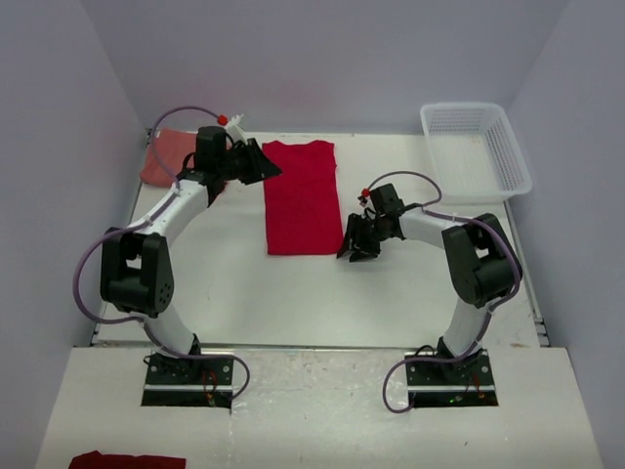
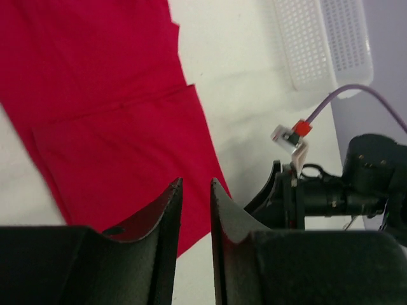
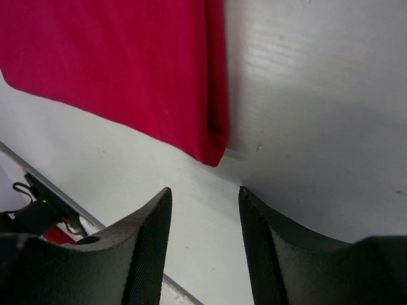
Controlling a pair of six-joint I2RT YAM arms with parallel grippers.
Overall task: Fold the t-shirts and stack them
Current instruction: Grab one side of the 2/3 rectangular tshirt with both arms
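Note:
A bright red t-shirt [image 1: 303, 195] lies folded into a long strip in the middle of the table. The paler salmon t-shirt [image 1: 166, 156] lies folded at the far left, partly behind the left arm. My left gripper [image 1: 266, 164] hovers at the red shirt's far left corner. In the left wrist view its jaws [image 2: 196, 185] stand a narrow gap apart, empty, above the red cloth [image 2: 108, 121]. My right gripper [image 1: 357, 246] sits just off the shirt's near right corner. Its jaws [image 3: 205, 194] are open and empty over bare table, the shirt's corner [image 3: 213, 149] just ahead.
A white lattice basket [image 1: 477, 147] stands at the back right, also in the left wrist view as the basket [image 2: 324, 38]. The table's metal edge [image 3: 57, 190] runs near the right gripper. A scrap of dark red cloth [image 1: 127, 459] lies at the near left edge.

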